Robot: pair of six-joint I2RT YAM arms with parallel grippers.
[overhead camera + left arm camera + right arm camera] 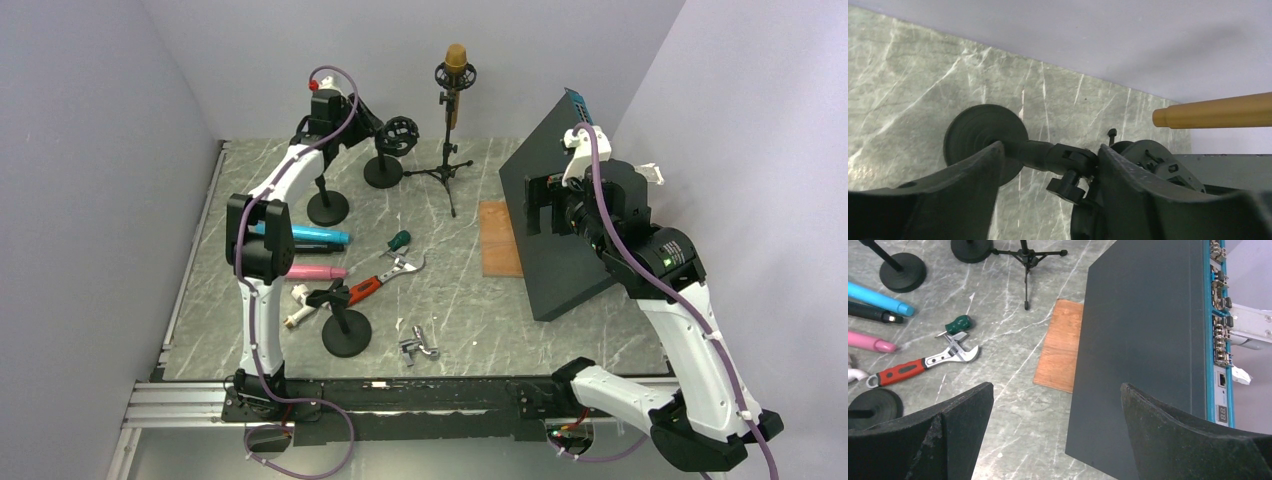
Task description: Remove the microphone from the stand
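A gold microphone (455, 62) sits upright in a black ring mount on a tripod stand (447, 168) at the back of the table. Its gold body shows at the right of the left wrist view (1218, 111). My left gripper (385, 132) is to its left, at an empty ring mount (402, 133) on a round-base stand (383, 171). In the left wrist view the left gripper (1050, 150) is open, its fingers either side of that stand's swivel joint (1070, 159). My right gripper (540, 205) is open and empty, as the right wrist view shows (1057, 390).
A big tilted black panel (560, 215) and a wooden board (498, 238) lie at the right. Two more round-base stands (327, 208) (346, 335), blue, black and pink cylinders (315, 236), a red-handled wrench (385, 278), a green screwdriver (399, 240) and a metal fitting (420, 346) lie centre-left.
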